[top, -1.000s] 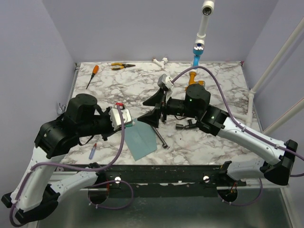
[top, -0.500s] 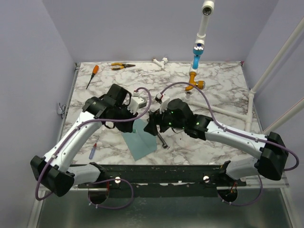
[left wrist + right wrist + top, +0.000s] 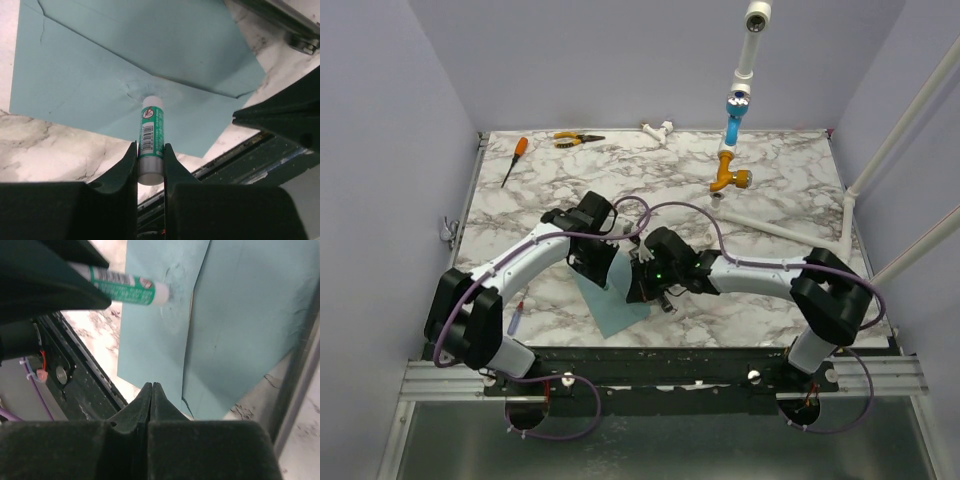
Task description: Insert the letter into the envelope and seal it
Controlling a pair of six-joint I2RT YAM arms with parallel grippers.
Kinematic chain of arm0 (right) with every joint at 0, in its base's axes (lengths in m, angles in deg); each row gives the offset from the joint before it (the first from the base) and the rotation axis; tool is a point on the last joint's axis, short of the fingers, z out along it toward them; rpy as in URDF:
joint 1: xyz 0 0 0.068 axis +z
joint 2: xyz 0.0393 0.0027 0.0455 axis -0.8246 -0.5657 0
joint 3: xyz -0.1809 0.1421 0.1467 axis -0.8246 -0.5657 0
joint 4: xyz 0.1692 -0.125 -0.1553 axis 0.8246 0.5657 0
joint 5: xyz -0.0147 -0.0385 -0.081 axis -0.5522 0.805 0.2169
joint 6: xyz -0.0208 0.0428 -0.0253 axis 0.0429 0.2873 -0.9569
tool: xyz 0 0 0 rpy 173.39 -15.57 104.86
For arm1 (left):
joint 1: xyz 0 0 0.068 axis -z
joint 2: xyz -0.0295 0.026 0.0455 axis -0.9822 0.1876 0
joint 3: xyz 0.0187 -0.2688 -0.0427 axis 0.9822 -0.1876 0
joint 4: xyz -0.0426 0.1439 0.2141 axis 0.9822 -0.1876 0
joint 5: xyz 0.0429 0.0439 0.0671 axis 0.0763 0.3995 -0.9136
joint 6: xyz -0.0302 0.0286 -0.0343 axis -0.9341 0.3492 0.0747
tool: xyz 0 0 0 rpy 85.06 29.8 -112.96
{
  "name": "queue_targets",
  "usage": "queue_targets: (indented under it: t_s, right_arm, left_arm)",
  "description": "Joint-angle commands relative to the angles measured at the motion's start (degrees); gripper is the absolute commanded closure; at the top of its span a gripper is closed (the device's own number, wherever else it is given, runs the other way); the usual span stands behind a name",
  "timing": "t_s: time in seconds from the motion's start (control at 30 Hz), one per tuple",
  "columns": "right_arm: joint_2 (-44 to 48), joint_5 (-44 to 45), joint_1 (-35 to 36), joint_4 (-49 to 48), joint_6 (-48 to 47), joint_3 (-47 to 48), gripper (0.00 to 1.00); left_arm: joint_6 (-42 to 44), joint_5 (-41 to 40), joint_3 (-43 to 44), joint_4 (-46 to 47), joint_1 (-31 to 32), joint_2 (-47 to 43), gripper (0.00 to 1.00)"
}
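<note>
The teal envelope (image 3: 617, 305) lies flat near the table's front edge, its flap fold showing in the wrist views (image 3: 100, 85) (image 3: 240, 315). My left gripper (image 3: 150, 147) (image 3: 603, 262) is shut on a green-and-white glue stick (image 3: 150, 135) (image 3: 125, 285), whose white tip presses on the envelope by the flap's point and dents the paper. My right gripper (image 3: 151, 386) (image 3: 642, 285) is shut with nothing in it, low over the envelope's right part, beside the glue stick. The letter is not in view.
An orange-handled screwdriver (image 3: 517, 152) and yellow pliers (image 3: 576, 140) lie at the back left. An orange fitting (image 3: 732, 180) and a white pipe (image 3: 790, 232) sit at the back right. A small pen (image 3: 517, 318) lies left of the envelope, a metal rod (image 3: 665, 300) right of it.
Both arms swung in and down over the envelope. The right gripper went from wide open to shut. The left brought the glue stick's tip onto the paper.
</note>
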Motion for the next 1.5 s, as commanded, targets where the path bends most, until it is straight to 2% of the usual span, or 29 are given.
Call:
queue_targets:
  t_s: [0.0, 0.23, 0.47, 0.7, 0.83, 1.07, 1.33, 1.47]
  right_arm:
    - [-5.4, -7.8, 0.3, -5.1, 1.1, 0.0, 0.99]
    - [-13.0, -4.7, 0.3, -0.4, -0.7, 4.6, 0.99]
    - [-15.8, 1.0, 0.3, 2.0, -1.1, 5.5, 0.99]
    - [-15.9, 8.9, 2.3, 5.0, -2.4, 6.3, 0.99]
    - [-16.5, 11.2, 4.0, 5.7, -2.7, 7.0, 0.99]
    - [-17.2, 11.7, 4.7, 5.1, -3.2, 6.9, 0.99]
    - [-17.5, 12.7, 5.4, 5.0, -3.9, 7.0, 0.99]
    - [-17.5, 13.1, 5.7, 5.3, -4.0, 7.1, 0.99]
  left_arm:
    - [-1.8, -1.9, -0.2, 5.3, 0.1, 3.3, 1.00]
    - [-2.1, -2.2, -0.5, 6.3, 0.2, 6.1, 1.00]
    - [0.8, -5.8, -0.6, 4.6, 4.4, 6.1, 1.00]
    - [2.7, -4.1, 7.2, -4.6, 5.6, 13.1, 1.00]
    - [0.9, -2.0, 11.8, -8.0, 5.9, 16.2, 1.00]
    - [-0.8, 0.3, 13.5, -7.5, 8.1, 17.5, 1.00]
    - [-4.2, 0.6, 7.6, 0.1, 9.7, 14.2, 1.00]
    - [-5.0, 0.8, 5.5, 3.5, 9.8, 15.6, 1.00]
